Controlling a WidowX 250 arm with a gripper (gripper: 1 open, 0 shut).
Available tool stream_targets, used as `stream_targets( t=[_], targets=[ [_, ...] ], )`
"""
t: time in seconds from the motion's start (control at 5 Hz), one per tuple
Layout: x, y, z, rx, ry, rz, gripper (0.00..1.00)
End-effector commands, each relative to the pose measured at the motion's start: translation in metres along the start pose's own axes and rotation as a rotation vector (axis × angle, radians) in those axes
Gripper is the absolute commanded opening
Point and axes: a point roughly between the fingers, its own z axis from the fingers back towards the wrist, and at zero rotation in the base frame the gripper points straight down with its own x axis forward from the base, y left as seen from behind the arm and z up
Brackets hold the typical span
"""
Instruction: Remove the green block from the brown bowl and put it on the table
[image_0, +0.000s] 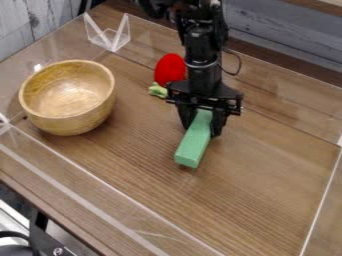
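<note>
Arm upright over the middle of the surface (267, 200), wrist vertical, pincer (205, 125) pointing straight down. Its 2 fingers are clenched on the far end of the green block (195, 146), whose near end lies toward the front edge. The brown bowl (66, 96) stands by the left edge, well apart.

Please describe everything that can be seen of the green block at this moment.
The green block is a plain light-green bar, long and flat, with a smooth, matte look. It lies outside the brown bowl, to the bowl's right, on the table. Its near end rests on the wood; its far end is between the closed fingers of the gripper, which points straight down. The bar runs slightly diagonally, toward the camera and to the left. Whether its far end touches the table cannot be told.
</note>
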Motion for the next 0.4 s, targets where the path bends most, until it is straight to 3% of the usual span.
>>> stream_targets(
  t=[0.0, 0.2],
  targets=[
    [0.0135, -0.0013, 0.0226, -0.003, -0.064, -0.005, 0.00],
    [0.0152, 0.0013, 0.0269, 0.001, -0.062, 0.000, 0.00]
  ],
)
